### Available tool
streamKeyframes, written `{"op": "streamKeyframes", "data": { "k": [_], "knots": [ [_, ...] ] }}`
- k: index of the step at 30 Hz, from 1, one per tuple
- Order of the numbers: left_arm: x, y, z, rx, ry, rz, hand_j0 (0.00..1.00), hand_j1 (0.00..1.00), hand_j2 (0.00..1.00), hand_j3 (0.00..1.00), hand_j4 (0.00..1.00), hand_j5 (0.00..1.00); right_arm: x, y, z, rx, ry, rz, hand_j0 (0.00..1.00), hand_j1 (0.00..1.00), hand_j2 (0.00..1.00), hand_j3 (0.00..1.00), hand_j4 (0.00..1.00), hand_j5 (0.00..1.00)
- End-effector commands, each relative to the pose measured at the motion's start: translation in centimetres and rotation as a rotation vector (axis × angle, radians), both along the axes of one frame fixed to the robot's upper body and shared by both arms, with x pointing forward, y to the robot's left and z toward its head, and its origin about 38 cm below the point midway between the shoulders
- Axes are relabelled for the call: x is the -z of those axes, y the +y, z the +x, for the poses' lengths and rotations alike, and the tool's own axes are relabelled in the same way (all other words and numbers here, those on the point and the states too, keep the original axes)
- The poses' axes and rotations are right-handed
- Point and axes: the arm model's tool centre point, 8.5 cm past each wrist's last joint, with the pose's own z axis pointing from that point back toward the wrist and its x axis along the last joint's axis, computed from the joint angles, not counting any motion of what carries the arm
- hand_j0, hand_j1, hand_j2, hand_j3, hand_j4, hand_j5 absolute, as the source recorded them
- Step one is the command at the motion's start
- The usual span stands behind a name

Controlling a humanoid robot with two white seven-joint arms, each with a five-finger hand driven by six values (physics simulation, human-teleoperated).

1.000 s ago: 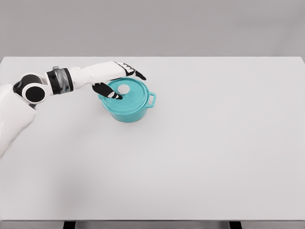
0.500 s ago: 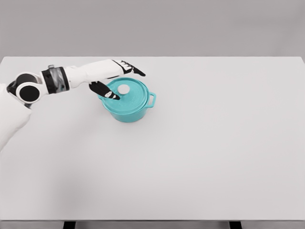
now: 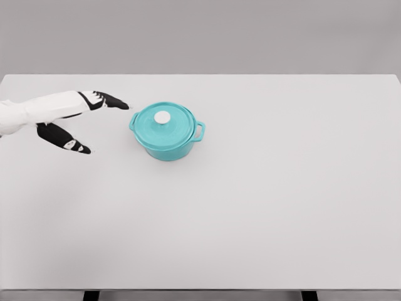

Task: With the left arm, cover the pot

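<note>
A teal pot [image 3: 168, 136] stands on the white counter [image 3: 263, 200], left of the middle and towards the far side. Its matching lid [image 3: 164, 121] sits squarely on top, with a small white knob [image 3: 162, 117] at the centre. A loop handle sticks out on the pot's right side, and another shows at its left rim.

The left hand [image 3: 74, 122] hangs over the counter to the left of the pot, clear of it, with bare counter between them. Its arm comes in from the left edge of the picture. The hand is spread open and holds nothing: the dark fingers [image 3: 111, 100] stretch out to the right on the far side, their tips pointing at the pot's left handle without reaching it. The thumb [image 3: 65, 138] splays out on the near side, well apart from the fingers.
</note>
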Motion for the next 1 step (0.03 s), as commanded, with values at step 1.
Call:
{"op": "streamKeyframes", "data": {
  "k": [1],
  "knots": [
    [-2.01, 1.58, -1.01, -0.014, -0.008, 0.007, 1.0, 1.0, 1.0, 1.0, 1.0, 1.0, 0.0, 0.0, 0.01, -0.001, 0.0, 0.0, 1.0, 1.0, 1.0, 1.0, 1.0, 1.0]
  ]
}}
